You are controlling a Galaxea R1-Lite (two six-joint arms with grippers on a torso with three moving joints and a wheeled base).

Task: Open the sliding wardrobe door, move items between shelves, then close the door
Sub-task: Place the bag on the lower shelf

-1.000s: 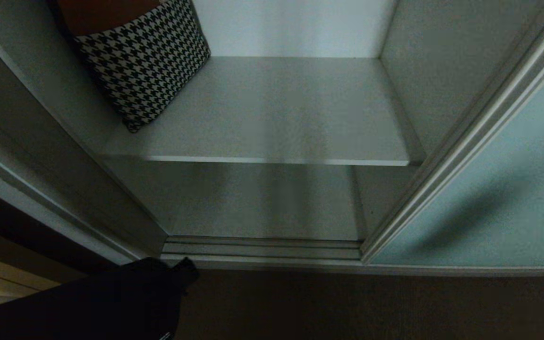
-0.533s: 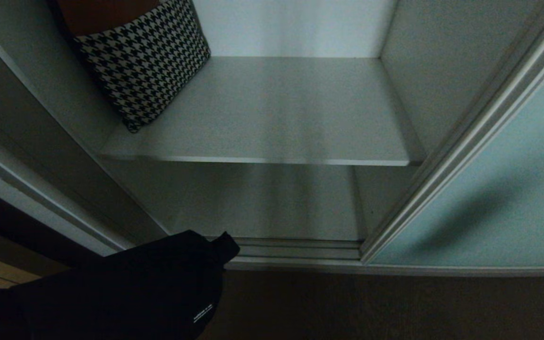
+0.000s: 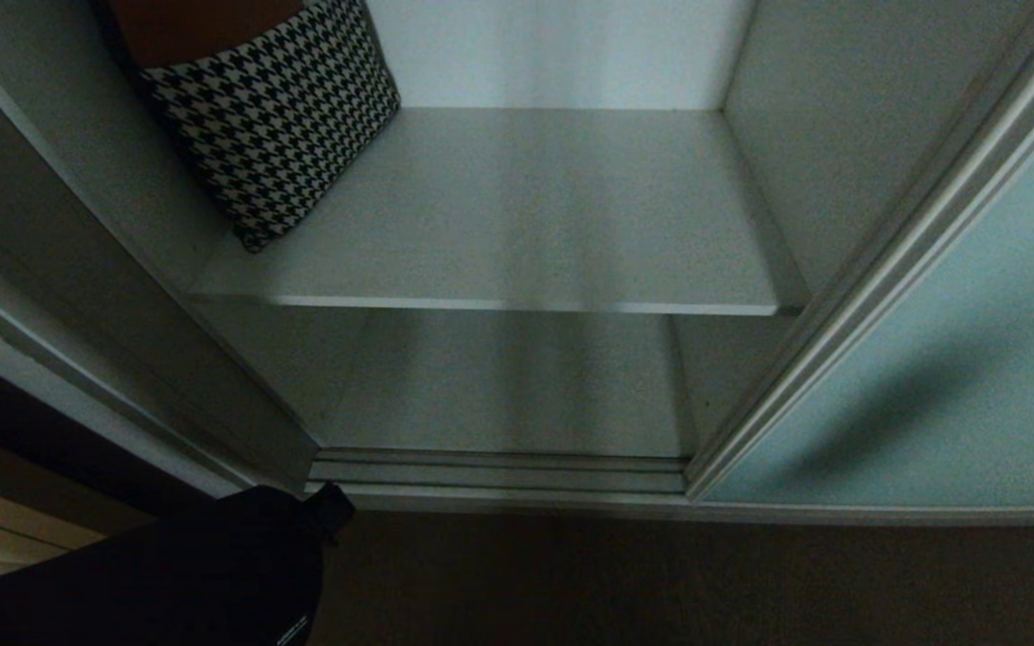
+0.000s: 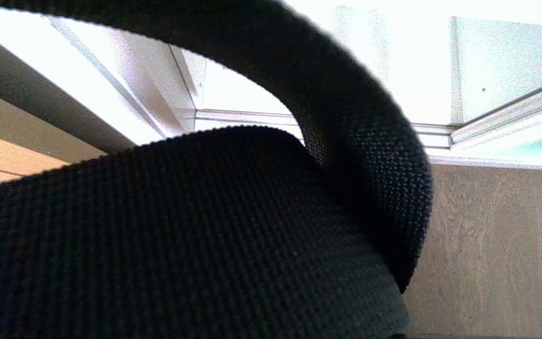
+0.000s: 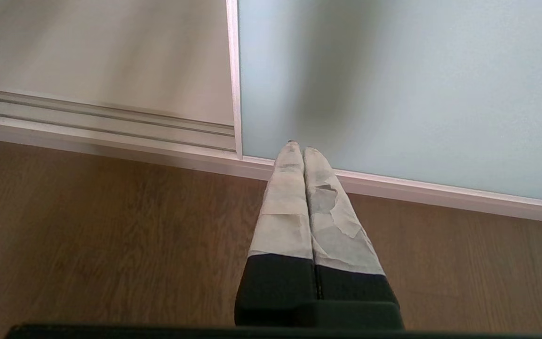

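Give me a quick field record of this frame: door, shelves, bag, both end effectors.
door: sliding wardrobe door slid to the right, opening clear
upper shelf: shelf holds a houndstooth cushion leaning at its left end
lower shelf: bottom board bare where visible
bag: black bag outside the wardrobe, in front of its bottom left corner, above the floor
strap: black strap loops right in front of the left wrist camera
left end effector: hidden behind the bag
right end effector: shut, empty, pointing at the door's bottom rail

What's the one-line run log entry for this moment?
door: slid open | black bag: outside wardrobe, low left | strap: fills left wrist view | upper shelf: houndstooth cushion | right end effector: shut, empty
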